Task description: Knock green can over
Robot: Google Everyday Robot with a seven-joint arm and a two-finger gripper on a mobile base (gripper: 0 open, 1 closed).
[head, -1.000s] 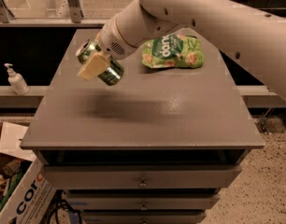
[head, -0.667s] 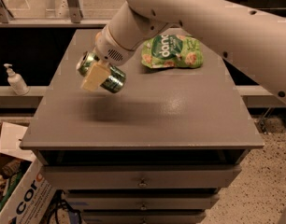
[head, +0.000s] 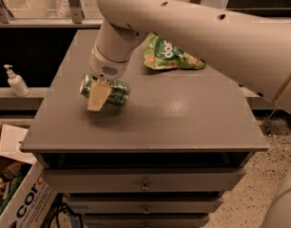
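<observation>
I had the gripper (head: pixel 101 95) low over the left part of the grey cabinet top (head: pixel 183 122), and it looked clamped on the green can (head: pixel 118 93). One pale finger (head: pixel 97 98) crossed the front of the can; the other was hidden behind it. The can lay on its side in that grip, silver end pointing left, body pointing right. I could not tell whether it touched the surface or hung just above it, though a soft shadow sat right under it.

My read was that the tipping itself was as good as done and the job was to leave the can lying flat. I wanted to get it low, let go gently and lift away straight, so the finger wouldn't drag it. A round can on its side could roll, and the left edge was near.

The green snack bag (head: pixel 171 56) sat further back, well apart, and I judged it no obstacle. A pump bottle (head: pixel 14 82) stood on the ledge to the left, and a cardboard box (head: pixel 22 203) was on the floor below. Nothing stood between the can and the surface.
</observation>
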